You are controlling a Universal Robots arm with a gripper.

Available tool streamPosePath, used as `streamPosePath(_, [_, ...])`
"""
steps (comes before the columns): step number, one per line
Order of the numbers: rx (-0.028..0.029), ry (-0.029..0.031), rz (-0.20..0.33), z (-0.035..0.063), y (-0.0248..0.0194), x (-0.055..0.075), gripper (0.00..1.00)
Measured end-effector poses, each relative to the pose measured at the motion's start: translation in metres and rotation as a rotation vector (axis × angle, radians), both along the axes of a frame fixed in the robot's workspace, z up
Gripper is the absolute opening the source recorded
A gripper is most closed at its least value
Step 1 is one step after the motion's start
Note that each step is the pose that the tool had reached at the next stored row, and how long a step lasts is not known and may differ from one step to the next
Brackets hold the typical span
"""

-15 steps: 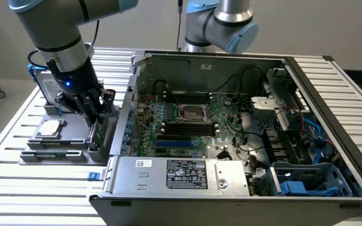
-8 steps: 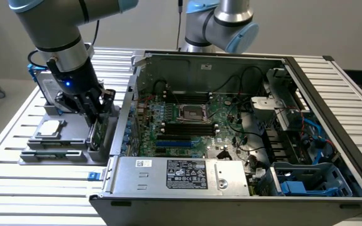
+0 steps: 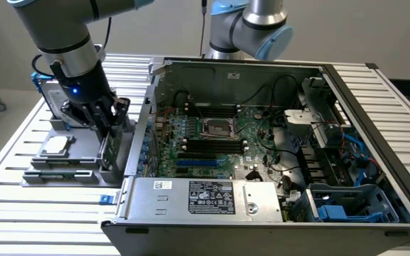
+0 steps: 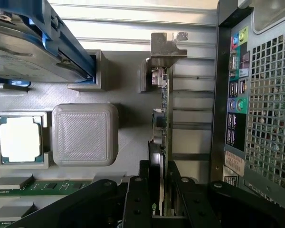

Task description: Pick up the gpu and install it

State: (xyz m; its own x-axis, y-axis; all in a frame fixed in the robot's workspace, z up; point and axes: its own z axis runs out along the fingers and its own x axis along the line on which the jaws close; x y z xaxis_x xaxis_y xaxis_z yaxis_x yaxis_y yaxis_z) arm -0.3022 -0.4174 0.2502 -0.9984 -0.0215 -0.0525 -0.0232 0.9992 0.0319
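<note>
The claw (image 4: 160,190) straddles the gpu (image 4: 164,104) edge-on, one black finger (image 4: 138,192) against the cooler face and the other against the green board face. Judging by how tightly they flank it, it has closed onto the card. The step in hand is the pick-up. The gpu stands upright on its long edge in the grey holder (image 4: 128,142), just beside the computer case (image 4: 270,95), its silver end bracket (image 4: 167,45) seated in the holder's slot, so it does not look lifted yet.

Freeing it would, I judge, call for a straight pull in the card's own plane. The case wall is close on one side, and any tilt could bind the bracket.

In the exterior view the claw (image 3: 109,125) points straight down, wrist vertical, with the grey arm (image 3: 62,37) rising above it outside the case (image 3: 190,64).

Farther from the case, the holder (image 3: 62,178) carries a square processor chip (image 4: 20,138) and a hard drive in a blue frame (image 4: 23,52). All of it rests on the slatted table (image 3: 20,213), and the motherboard (image 3: 212,144) lies exposed inside the case.
</note>
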Motion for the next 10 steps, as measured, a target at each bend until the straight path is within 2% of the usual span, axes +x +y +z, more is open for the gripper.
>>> streamPosePath(10, [0.0, 0.0, 0.0, 0.0455, 0.0, 0.0, 0.26])
